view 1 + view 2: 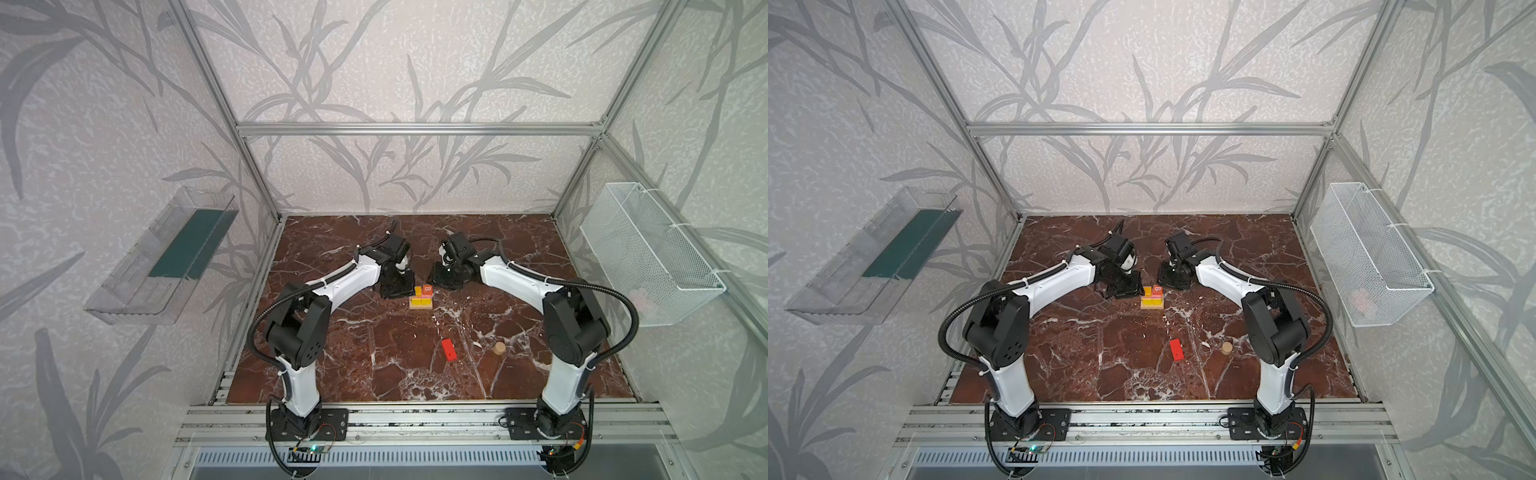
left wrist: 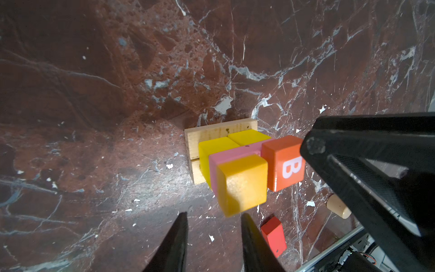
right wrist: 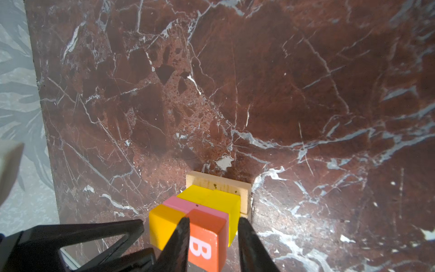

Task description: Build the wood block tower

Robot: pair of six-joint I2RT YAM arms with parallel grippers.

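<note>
Though a top view shows the tower (image 1: 421, 300) as a tiny stack on the tabletop (image 1: 374, 353), only the wrist views clearly show its pink brick (image 2: 235, 153). The left gripper (image 2: 214, 214) is spread, empty, before the orange cube (image 2: 242, 183); the right gripper (image 3: 214, 219) is spread around the lettered orange-red cube (image 3: 207, 235).

Robot lab cell; aluminium frame (image 1: 415, 129), wallpapered walls (image 1: 104, 124).
</note>
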